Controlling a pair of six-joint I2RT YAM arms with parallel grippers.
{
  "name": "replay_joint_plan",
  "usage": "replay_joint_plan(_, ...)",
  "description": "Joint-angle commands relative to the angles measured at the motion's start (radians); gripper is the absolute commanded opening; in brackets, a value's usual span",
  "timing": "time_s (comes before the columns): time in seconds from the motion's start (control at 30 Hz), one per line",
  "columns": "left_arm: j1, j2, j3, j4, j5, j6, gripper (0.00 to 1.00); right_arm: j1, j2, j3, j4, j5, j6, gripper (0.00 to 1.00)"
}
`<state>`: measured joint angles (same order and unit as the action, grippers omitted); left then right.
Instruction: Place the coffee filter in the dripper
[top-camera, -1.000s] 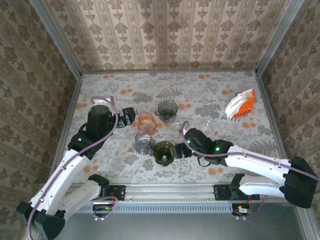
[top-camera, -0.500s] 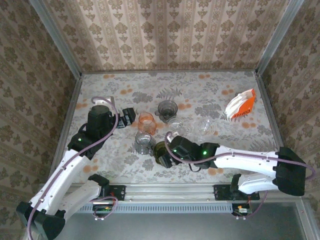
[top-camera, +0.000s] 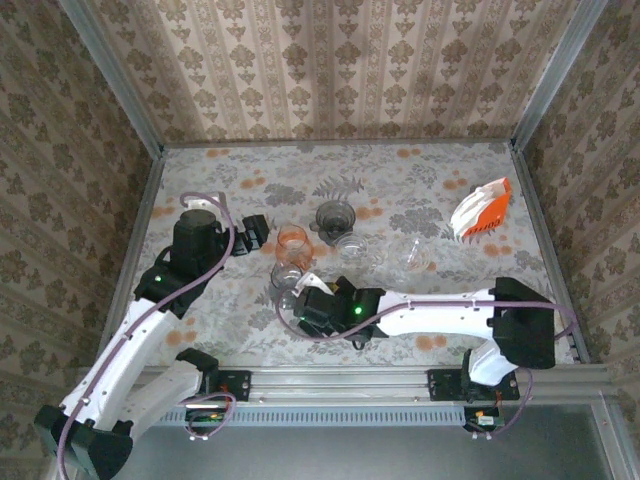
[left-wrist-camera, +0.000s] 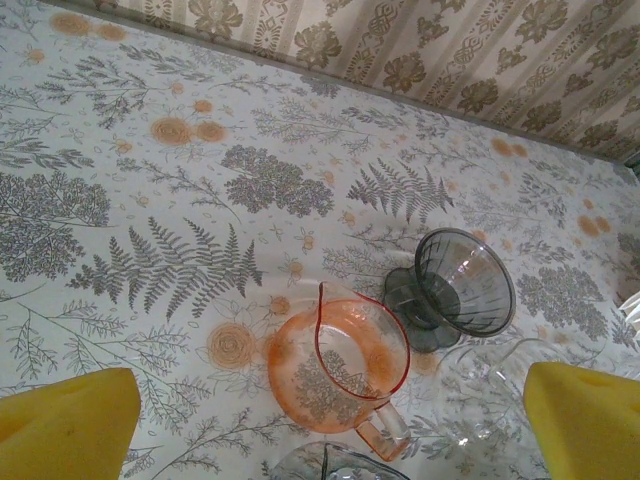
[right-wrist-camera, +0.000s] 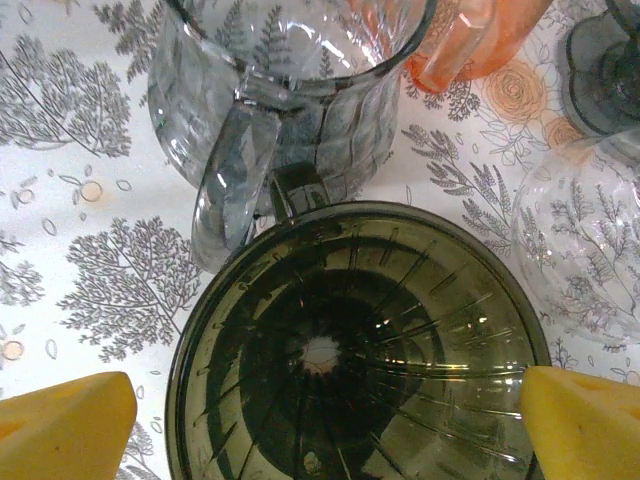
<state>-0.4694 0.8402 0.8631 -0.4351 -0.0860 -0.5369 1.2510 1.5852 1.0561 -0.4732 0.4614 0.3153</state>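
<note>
Here, with the right gripper (right-wrist-camera: 322, 428) spread empty over the dark dripper (right-wrist-camera: 350, 300), it should close squarely on the rim, clear of the neighbouring glass jug (right-wrist-camera: 290, 110).

Brown flowery walls (top-camera: 330, 70) stand around a table (top-camera: 420, 175) covered in grey leaves and orange flowers

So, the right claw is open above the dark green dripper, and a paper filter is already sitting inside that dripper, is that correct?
Not quite: the dark green dripper is empty. The right wrist view shows its inside bare, just ribs and the drain hole, with nothing lying in it. The rest holds: the right claw is open above it, one fingertip on either side.
</note>
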Motion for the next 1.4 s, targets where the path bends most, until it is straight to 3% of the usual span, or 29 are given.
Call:
replay_joint_plan(0.0, 0.006, -0.008, -0.010, -0.016, 0.019, 0.018, 1.00, 0.004, 0.033, 0.048, -0.097, 0.085, -0.005, 1.00)
replay_joint_plan(0.27, 0.006, -0.008, -0.013, -0.013, 0.028, 0.012, 1.00, -0.029, -0.001, -0.014, -0.153, 0.161, 0.107, 0.99)
replay_joint_plan(0.53, 0.007, -0.009, -0.008, -0.020, 0.023, 0.011, 1.00, -0.107, -0.100, -0.103, -0.134, 0.158, 0.158, 0.99)
replay_joint_plan(0.7, 0.042, -0.014, 0.012, -0.046, 0.007, 0.004, 1.00, -0.055, -0.272, -0.133, -0.003, 0.068, 0.064, 1.00)
replay_joint_plan(0.8, 0.052, -0.019, 0.019, -0.056, 0.002, 0.012, 1.00, -0.036, -0.318, -0.128, 0.061, -0.073, 0.029, 0.97)
replay_joint_plan(1.03, 0.070, -0.049, 0.004, -0.050, 0.007, 0.012, 1.00, -0.018, -0.098, -0.001, 0.116, -0.265, 0.029, 0.87)
replay_joint_plan(1.37, 0.081, -0.071, 0.004, -0.063, 0.020, 0.015, 1.00, -0.052, 0.144, 0.155, 0.052, -0.169, 0.082, 0.70)
